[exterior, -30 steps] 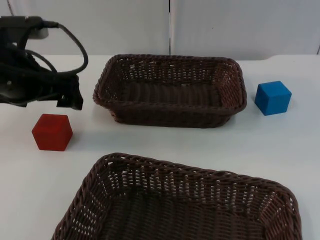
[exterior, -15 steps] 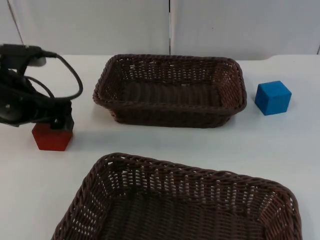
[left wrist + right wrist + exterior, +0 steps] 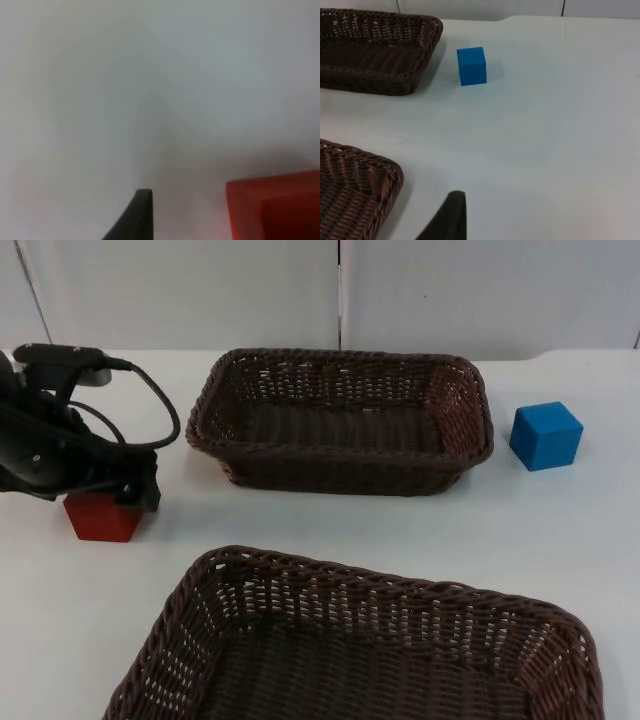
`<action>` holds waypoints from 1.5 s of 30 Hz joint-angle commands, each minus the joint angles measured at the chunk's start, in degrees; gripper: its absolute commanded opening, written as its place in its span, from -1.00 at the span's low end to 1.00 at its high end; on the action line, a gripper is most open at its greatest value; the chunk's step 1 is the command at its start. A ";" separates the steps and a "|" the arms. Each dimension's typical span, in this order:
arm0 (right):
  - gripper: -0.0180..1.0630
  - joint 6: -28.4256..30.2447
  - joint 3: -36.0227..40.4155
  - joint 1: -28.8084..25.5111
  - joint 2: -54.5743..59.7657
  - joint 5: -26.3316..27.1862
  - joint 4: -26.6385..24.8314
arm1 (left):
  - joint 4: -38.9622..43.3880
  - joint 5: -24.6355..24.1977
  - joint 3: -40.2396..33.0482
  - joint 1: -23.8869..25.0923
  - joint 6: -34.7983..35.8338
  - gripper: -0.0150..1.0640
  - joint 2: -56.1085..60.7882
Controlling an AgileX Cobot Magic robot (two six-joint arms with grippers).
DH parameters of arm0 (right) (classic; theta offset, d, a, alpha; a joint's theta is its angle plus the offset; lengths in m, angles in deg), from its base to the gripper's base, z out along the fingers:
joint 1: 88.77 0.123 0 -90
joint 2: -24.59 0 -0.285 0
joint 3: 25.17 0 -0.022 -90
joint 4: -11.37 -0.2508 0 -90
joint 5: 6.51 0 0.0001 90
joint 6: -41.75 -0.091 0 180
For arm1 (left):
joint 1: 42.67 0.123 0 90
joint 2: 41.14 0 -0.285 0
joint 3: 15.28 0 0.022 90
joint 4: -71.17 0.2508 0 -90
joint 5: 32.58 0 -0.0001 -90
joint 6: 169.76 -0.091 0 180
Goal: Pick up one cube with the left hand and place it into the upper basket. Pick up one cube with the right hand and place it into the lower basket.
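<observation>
A red cube [image 3: 100,518] sits on the white table at the left, with my left gripper [image 3: 112,490] lowered right onto its top. In the left wrist view one black fingertip [image 3: 141,210] stands a gap away from the red cube [image 3: 275,205], so the gripper is open. A blue cube [image 3: 545,435] rests free at the right, beside the upper basket [image 3: 340,360]. The lower basket [image 3: 380,575] lies at the front. My right gripper [image 3: 455,220] waits above the table, well short of the blue cube [image 3: 472,65].
The right wrist view takes in the upper basket's corner [image 3: 435,30] and the lower basket's corner [image 3: 390,165], with open white table around the blue cube. A grey partition wall [image 3: 340,290] closes the table's far edge.
My left gripper has come down and forward from behind the red cube onto it, hiding the cube's top. Cubes and baskets have not moved.
</observation>
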 commanded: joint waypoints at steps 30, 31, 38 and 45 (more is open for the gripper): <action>0.99 0.00 0.44 -0.35 -0.16 0.28 -0.14 | -7.17 -7.48 0.31 -0.04 -0.02 -0.97 10.31; 0.99 0.00 0.44 -0.35 -0.16 0.28 -0.14 | -7.72 -7.78 0.31 -0.04 -0.02 -0.97 11.48; 0.99 0.00 0.44 -0.35 -0.16 0.28 -0.14 | -8.88 -7.79 0.31 -0.04 -0.02 -0.97 17.01; 0.99 0.00 0.44 -0.35 -0.16 0.28 -0.14 | -9.16 -7.68 0.31 -0.04 -0.24 -0.97 17.23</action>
